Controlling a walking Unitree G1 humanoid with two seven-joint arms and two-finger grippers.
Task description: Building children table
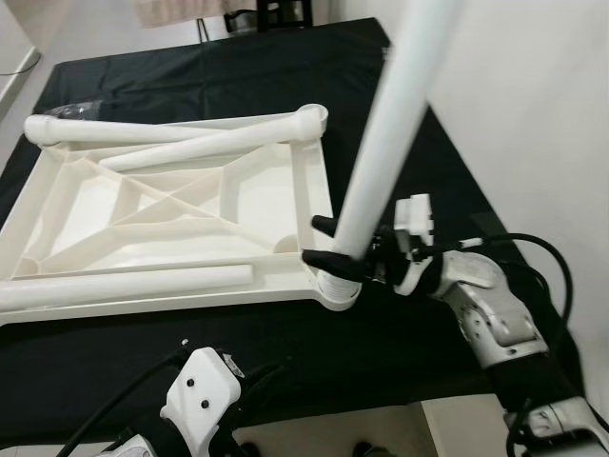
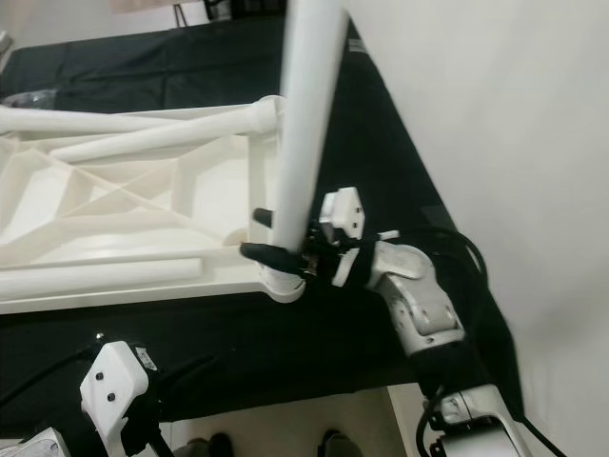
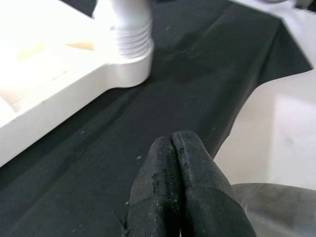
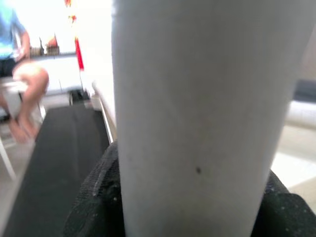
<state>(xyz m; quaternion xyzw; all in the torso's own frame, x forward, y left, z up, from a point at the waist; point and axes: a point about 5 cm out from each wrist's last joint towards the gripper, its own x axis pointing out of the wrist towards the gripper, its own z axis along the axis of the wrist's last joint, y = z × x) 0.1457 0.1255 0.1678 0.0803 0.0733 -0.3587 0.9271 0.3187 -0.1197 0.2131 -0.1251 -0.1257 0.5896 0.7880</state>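
At the bottom left of the head view I have my left tool [image 1: 249,381] idle and low, its black fingers [image 3: 180,187] pressed together on nothing, hovering over the black cloth of the bench [image 1: 285,347]. Just above it, right of centre, my right tool [image 1: 335,249] is pinching the foot of a white table leg [image 1: 381,143], one finger on each side of the tube. That leg stands nearly upright, leaning toward the upper right of the frame, with its threaded end seated in the corner socket [image 1: 335,290] of the upturned white tabletop [image 1: 171,214].

I judge the step in hand is screwing this leg into that near right corner. The left wrist view shows thread ridges [image 3: 129,39] exposed above the socket, so I take it the leg is not fully home. Next I would need to turn the leg about its own axis while keeping it square to the socket, then regrip.

Further up, a loose leg [image 1: 124,283] lies along the near rail, another [image 1: 200,146] across the ribs, and a third [image 1: 143,129] at the far edge.
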